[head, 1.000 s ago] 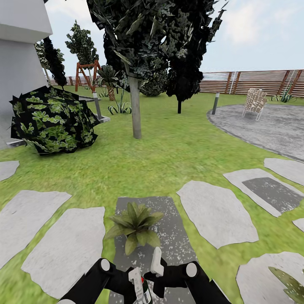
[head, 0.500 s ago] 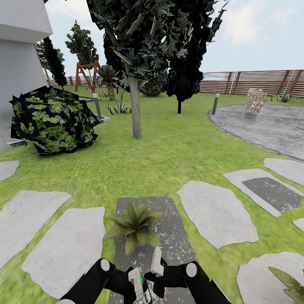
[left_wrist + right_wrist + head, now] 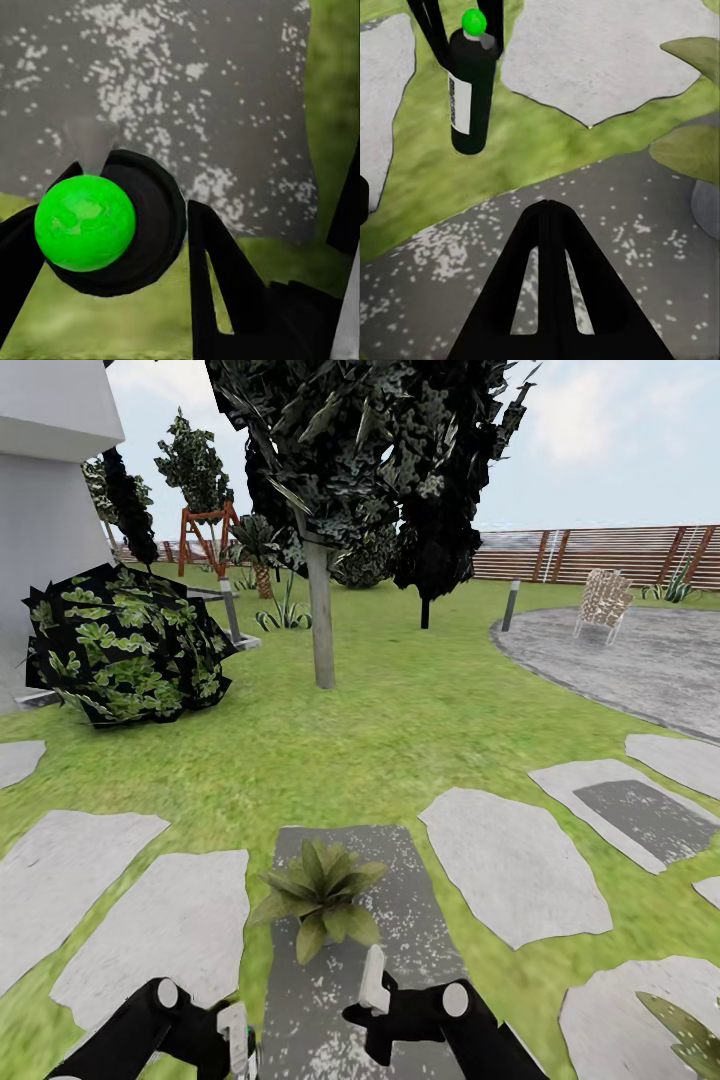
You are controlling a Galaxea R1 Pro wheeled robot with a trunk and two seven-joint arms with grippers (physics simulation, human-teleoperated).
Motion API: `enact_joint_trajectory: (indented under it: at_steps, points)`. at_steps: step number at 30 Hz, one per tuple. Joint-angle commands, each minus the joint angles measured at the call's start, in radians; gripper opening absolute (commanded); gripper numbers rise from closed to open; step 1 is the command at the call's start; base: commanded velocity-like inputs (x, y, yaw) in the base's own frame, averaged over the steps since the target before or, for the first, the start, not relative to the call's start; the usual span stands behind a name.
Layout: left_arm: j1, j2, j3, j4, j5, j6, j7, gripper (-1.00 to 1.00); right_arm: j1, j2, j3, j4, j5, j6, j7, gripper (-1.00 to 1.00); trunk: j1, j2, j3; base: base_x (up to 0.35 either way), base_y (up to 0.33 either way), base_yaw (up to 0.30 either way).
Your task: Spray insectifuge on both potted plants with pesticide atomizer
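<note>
**Atomizer held beside the first plant**

While the left tool [image 3: 238, 1042] gripped the atomizer [image 3: 471, 88] near its top, the bottle hung upright over the grass, just off the left edge of the dark stone [image 3: 400, 920]. In the right wrist view two black fingers [image 3: 426, 22] closed on its neck, with a bright green cap above and the white label facing out. One plant [image 3: 318, 895] stood on that dark stone, just ahead of both tools. A second plant's leaves [image 3: 690, 1030] showed at the lower right, on a pale stone.

To spray well, the nozzle should probably point at the rosette from close by, then sweep across all its leaves before turning to the other plant.

The right tool [image 3: 549, 217] held nothing; its fingers met at the tips, closed, above the dark stone.
</note>
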Motion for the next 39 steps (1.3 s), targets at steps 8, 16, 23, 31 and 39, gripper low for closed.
enact_joint_trajectory:
  at_steps: [8,16,23,31,39]
  points:
    - [0.007,0.017,0.058,0.010,0.005,0.122,0.004,-1.00,0.003,-0.078,-0.138,0.123,-0.017,-0.010,-0.130,1.00,0.000,0.000,-0.001,0.000,0.000,0.000]
    - [0.007,0.004,0.254,0.063,0.006,0.184,0.005,-1.00,0.007,-0.150,-0.463,0.287,-0.023,-0.017,-0.348,1.00,0.000,0.000,-0.001,0.000,0.000,0.000]
    - [0.004,-0.020,0.288,0.050,0.001,0.539,0.000,-1.00,0.009,-0.154,-0.493,0.557,-0.022,-0.154,-0.787,1.00,0.000,0.000,-0.001,0.000,0.000,0.000]
    - [-0.009,-0.029,0.271,0.044,-0.016,0.715,0.001,-1.00,0.031,-0.159,-0.494,0.622,-0.019,-0.264,-0.866,1.00,0.000,0.000,-0.001,0.000,0.000,0.000]
    - [-0.034,-0.084,0.200,-0.162,-0.082,0.894,-0.002,-1.00,0.041,-0.158,-0.494,0.624,-0.023,-0.266,-0.868,1.00,0.000,0.000,-0.001,0.000,0.000,0.000]
